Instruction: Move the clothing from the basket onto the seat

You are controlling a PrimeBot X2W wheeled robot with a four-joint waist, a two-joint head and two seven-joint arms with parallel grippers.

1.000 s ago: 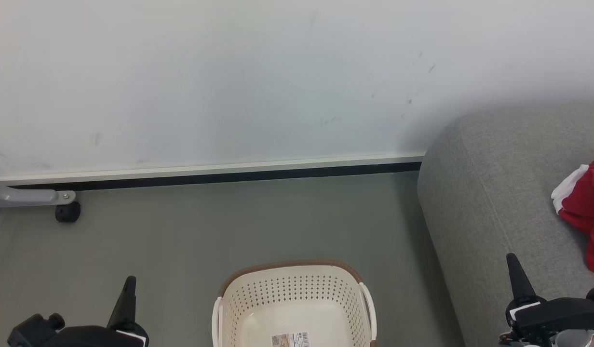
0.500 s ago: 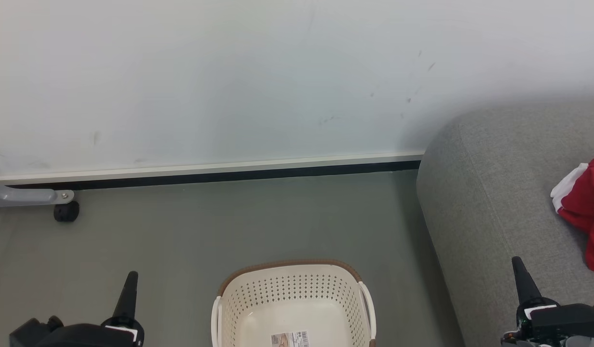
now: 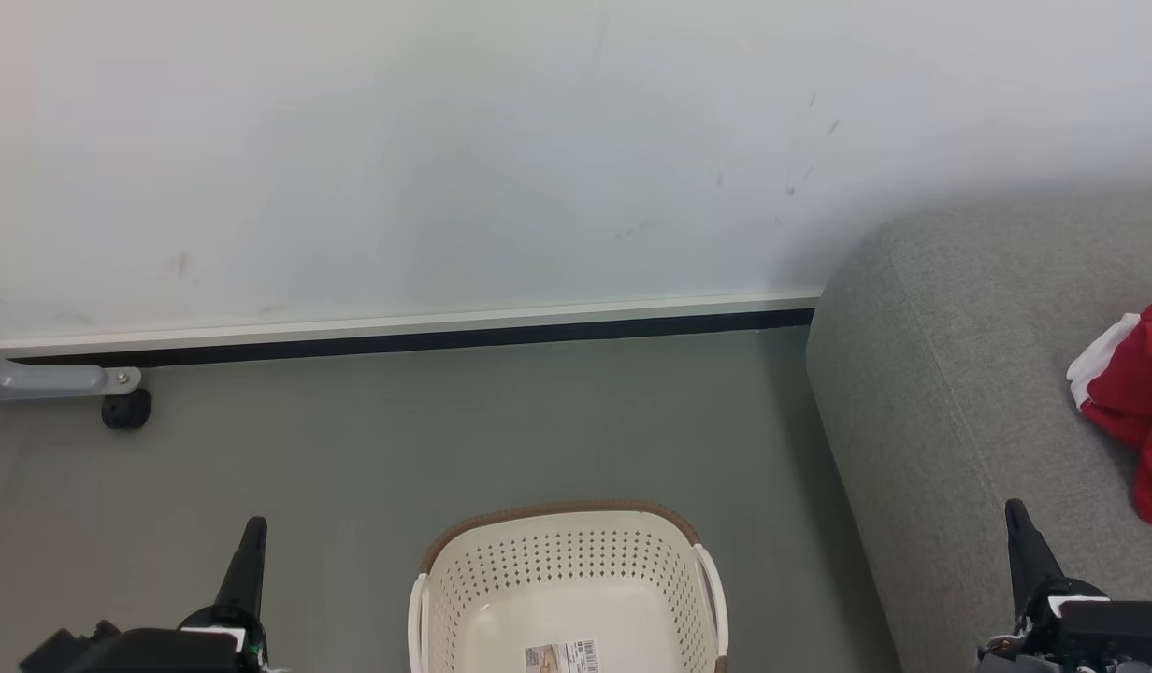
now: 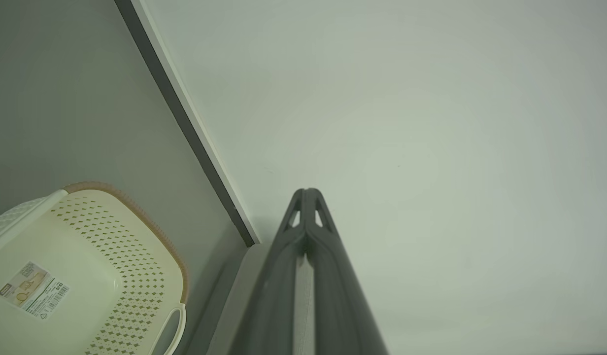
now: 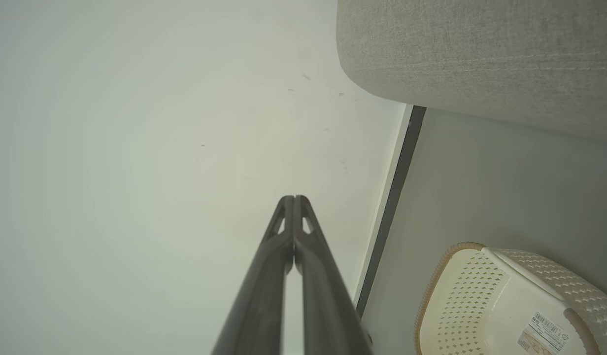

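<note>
Clothing (image 3: 1142, 421) lies on seat (image 3: 950, 374), white-trimmed end pointing left; long axis cropped.

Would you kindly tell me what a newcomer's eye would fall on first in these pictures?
The bright red clothing stands out most, lying on the grey seat at the head view's right edge. Next comes the cream basket on the floor at bottom centre, with a barcode sticker on its bottom. The left gripper and right gripper flank it, both shut.
</note>
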